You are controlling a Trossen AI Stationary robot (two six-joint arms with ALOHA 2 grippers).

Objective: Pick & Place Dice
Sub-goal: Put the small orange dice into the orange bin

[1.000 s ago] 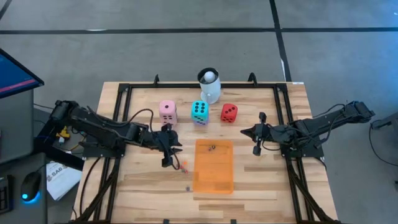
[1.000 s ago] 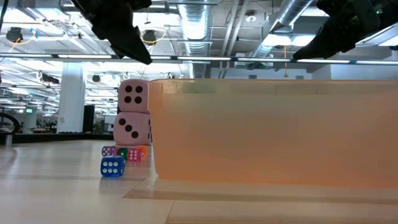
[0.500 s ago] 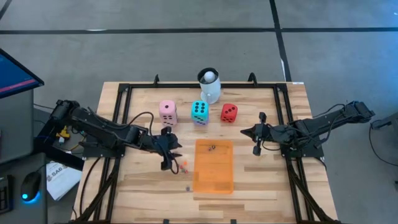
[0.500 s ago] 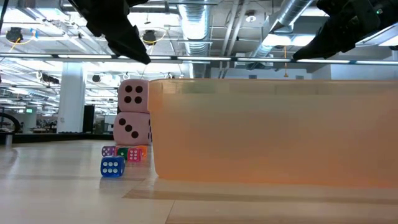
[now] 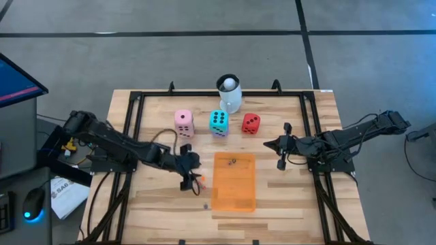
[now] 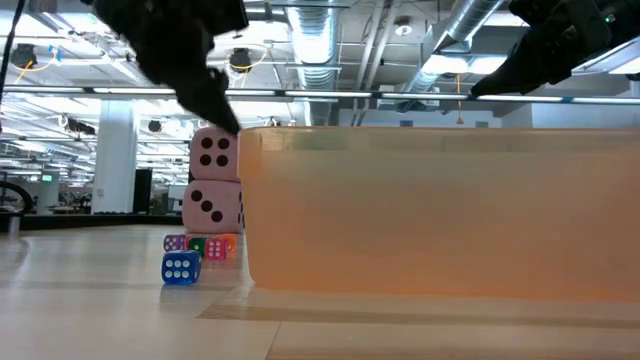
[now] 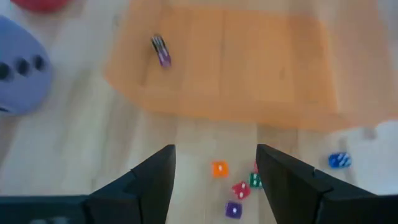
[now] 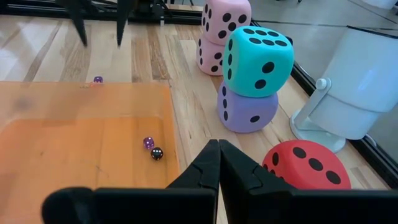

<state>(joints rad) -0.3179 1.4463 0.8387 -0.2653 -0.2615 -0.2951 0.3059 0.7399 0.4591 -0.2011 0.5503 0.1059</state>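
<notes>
Low view first: your blue mini die (image 6: 180, 267) sits nearest the lens on the table (image 6: 100, 300), w/ a purple, green & pink cluster (image 6: 200, 246) just behind it, all beside the orange bin (image 6: 440, 210) edge. Farther back, two pink dice (image 6: 213, 180) stand stacked. Left gripper (image 7: 214, 168) hangs over those small pieces w/ fingers spread, nothing between them; left wrist view shows orange, red, green & purple minis (image 7: 236, 190) under the gap. In the bin you've got a purple mini die and a black one (image 8: 157, 153), touching or nearly so, hard to tell. Right gripper (image 8: 217, 163) hovers off the bin's right side, fingers pressed together, empty. Beyond the bin: teal die (image 8: 257, 59) atop purple die (image 8: 249, 109), red die (image 8: 305, 163) to its right, apart. White lamp (image 5: 229, 94) w/ a bulb stands at the far edge.
</notes>
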